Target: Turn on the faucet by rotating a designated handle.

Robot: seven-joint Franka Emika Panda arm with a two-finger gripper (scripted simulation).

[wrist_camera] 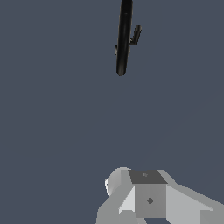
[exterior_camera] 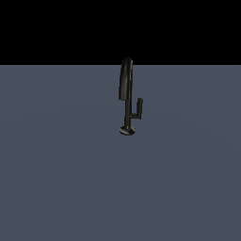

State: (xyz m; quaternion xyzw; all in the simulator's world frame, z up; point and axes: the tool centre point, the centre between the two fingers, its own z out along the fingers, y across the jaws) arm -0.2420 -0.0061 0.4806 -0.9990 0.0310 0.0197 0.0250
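Gripper [wrist_camera: 148, 197] well short of faucet [exterior_camera: 126, 94]; finger state can't tell. Handle [exterior_camera: 137, 109] lies toward 12 o'clock ahead, stub upright, branching toward 3 o'clock in exterior view.

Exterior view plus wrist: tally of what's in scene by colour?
Black: 1, the faucet with its handle branching from the stem.
Grey-white: 1, the hand, partly seen in the wrist view, apart from the faucet.
Blue-grey: 1, the floor.
Total: 3
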